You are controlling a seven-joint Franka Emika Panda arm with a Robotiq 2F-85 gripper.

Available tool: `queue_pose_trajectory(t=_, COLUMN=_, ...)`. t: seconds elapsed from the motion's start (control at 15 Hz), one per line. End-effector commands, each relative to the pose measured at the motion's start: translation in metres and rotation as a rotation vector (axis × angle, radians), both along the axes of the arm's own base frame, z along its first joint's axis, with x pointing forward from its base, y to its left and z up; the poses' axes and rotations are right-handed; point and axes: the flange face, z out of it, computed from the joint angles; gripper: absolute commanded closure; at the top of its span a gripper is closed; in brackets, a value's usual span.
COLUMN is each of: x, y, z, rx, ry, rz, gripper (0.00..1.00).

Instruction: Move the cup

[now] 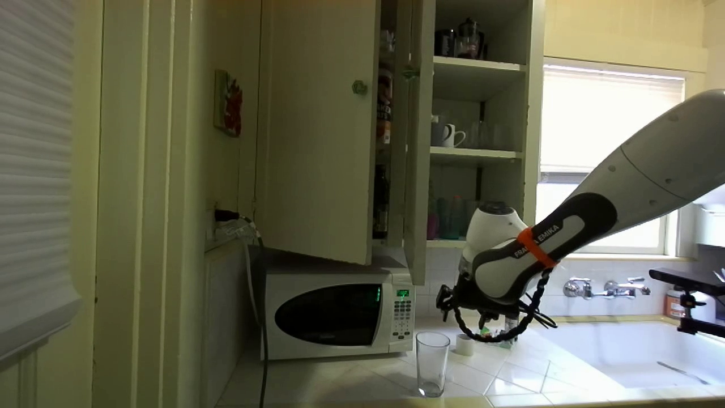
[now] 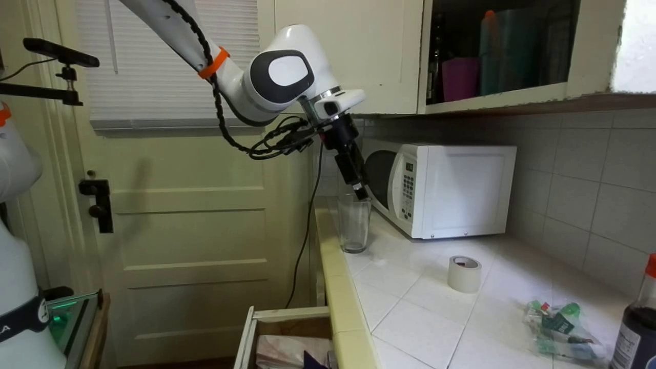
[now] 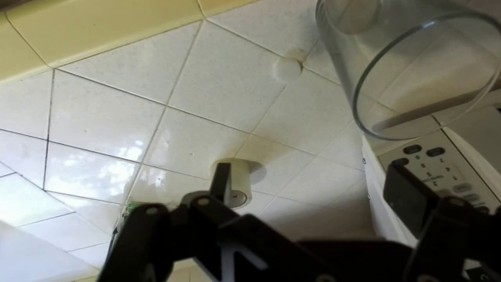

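Your black fingers (image 3: 406, 200) are spread apart above the white tiled surface (image 2: 415, 323), with the tall, round, clear drinking glass (image 1: 432, 364) standing upright just lower than them and apart from both, the boxy white microwave (image 2: 464, 192) near them, and the squat, whitish tape roll (image 2: 464, 278) farther out below them.

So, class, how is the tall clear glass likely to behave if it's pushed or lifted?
The glass looks rigid and, with its clear walls, probably fragile. Its smooth, handleless sides may be slippery to grip. Standing tall on a base narrower than its rim, it would likely tip if pushed near the top.
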Motion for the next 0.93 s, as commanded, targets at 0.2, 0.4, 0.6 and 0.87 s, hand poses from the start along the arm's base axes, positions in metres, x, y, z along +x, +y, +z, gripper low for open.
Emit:
queue_pose_trajectory(t=0.2, x=0.0, y=0.003, z=-0.002, rx=-0.021, ry=-0.038, rz=0.013, gripper=0.0)
queue_pose_trajectory(t=0.4, x=0.0, y=0.012, z=-0.011, rx=-0.061, ry=-0.083, rz=0.106, gripper=0.0)
queue_pose_trajectory(t=0.6, x=-0.006, y=0.015, z=-0.021, rx=-0.117, ry=-0.116, rz=0.2, gripper=0.0)
queue_pose_trajectory(t=0.87, x=-0.018, y=0.01, z=-0.029, rx=-0.173, ry=-0.1, rz=0.239, gripper=0.0)
